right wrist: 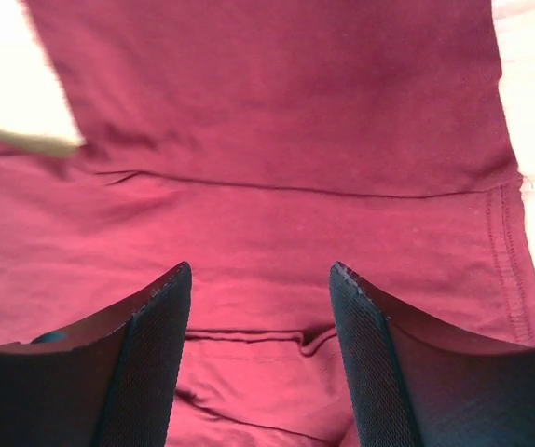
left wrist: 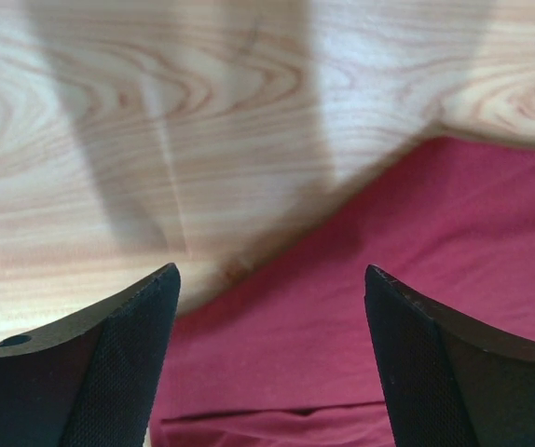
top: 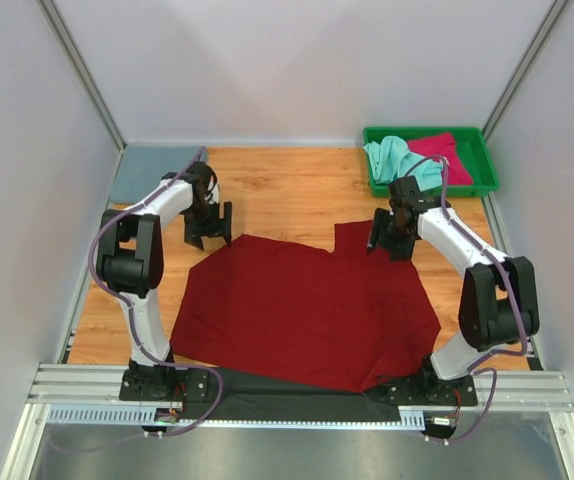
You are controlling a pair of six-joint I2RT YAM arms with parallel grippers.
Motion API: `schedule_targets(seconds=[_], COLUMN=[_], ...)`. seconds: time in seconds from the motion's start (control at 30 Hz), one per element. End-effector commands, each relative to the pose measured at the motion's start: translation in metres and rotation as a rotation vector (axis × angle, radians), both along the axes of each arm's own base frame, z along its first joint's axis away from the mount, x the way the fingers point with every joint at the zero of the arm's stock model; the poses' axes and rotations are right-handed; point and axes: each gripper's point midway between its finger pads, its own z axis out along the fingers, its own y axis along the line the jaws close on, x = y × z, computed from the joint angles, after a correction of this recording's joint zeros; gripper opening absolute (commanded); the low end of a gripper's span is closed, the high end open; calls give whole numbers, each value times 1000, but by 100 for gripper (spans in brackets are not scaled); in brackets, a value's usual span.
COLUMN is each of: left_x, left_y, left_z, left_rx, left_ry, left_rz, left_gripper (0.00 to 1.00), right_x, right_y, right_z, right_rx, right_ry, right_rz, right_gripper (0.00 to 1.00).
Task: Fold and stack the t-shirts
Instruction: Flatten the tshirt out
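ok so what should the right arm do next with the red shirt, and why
Probably lower the right jaws and close them on the sleeve of the dark red t-shirt. They stand open above that sleeve, holding nothing, and the shirt lies spread flat and unfolded, but pulling it back from the table's front edge looks due.

The t-shirt [top: 307, 310] lies on the table [top: 287, 190], tray [top: 472, 186] behind-right.

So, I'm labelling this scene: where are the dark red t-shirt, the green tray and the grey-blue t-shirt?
dark red t-shirt [top: 307, 310], top view, middle of its body.
green tray [top: 474, 187], top view, near rim.
grey-blue t-shirt [top: 155, 172], top view, middle of the cloth.
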Motion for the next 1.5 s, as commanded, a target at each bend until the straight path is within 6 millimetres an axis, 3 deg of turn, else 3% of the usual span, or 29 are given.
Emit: schedule_targets(seconds=[0.0,0.13,0.17,0.2,0.27,0.3,0.4,0.6,0.73,0.77,0.83,0.9,0.93,1.0,1.03,1.07,1.13,1.17,1.2,1.27,1.33,1.37,1.4,1.43,1.47], left_x=[11,-8,-9,-17,-21,-22,-31,-56,-48,-35,-25,-2,4,30,37,56,68,82,85,81,73,60,54,47,30], left_y=[1,11,8,6,-15,-22,-57,-71,-72,-72,-66,-63,-59,-51,-48,-50,-43,-41,-40,-33,-27,-20,-17,-13,-3], left_z=[12,32,50,51,62,64,53,2,-17,-12,-23,-21,-31,-26,-31,-20,-14,-1,7,18,43,41,67,75,71], left_rx=[7,70,63,68,34,28,-42,-96,-69,-55,-24,-53,-53,-88,-90,-106,-93,-79,-73,-40,-29,1,0,12,54], left_ry=[-34,-76,-138,-145,-189,-191,-125,86,140,118,139,121,143,113,120,73,55,7,-9,-23,-70,-57,-113,-129,-112], left_rz=[-25,76,95,92,40,24,-39,91,92,89,90,122,149,194,207,209,208,204,192,188,177,178,165,164,165], left_gripper=[85,85,86,86,83,77,68,64,64,65,66,66,66,66,65,65,65,64,64,66,70,72,74,75,75], right_x=[4,-31,-47,-52,-59,-67,-63,-31,-17,-11,6,22,43,65,91,105,118,137,138,146,140,132,128,124,116], right_y=[-8,-16,-19,-20,-30,-33,-33,-27,-8,-5,7,13,17,14,14,14,3,4,-4,-9,-14,-17,-19,-20,-23], right_z=[-1,-10,-14,-15,-17,-24,-35,-54,-69,-70,-74,-79,-80,-77,-74,-66,-60,-48,-44,-30,-21,-10,-1,7,10], right_rx=[-51,-61,-59,-55,-91,-102,-70,-91,-74,-71,-75,-71,-78,-125,-151,-162,-221,-224,-241,-251,-276,-281,-281,-285,-284], right_ry=[23,121,136,138,118,135,130,110,131,125,108,106,93,76,45,22,27,-10,-1,-23,-21,-32,-56,-76,-80], right_rz=[3,-88,-110,-123,-178,-184,-196,-181,-184,-195,-190,-202,-201,-171,-170,-163,-139,-137,-135,-104,-57,-48,-40,-27,-26], right_gripper=[63,63,63,61,57,55,54,52,51,52,52,52,52,53,53,53,54,55,55,56,57,57,58,59,59])
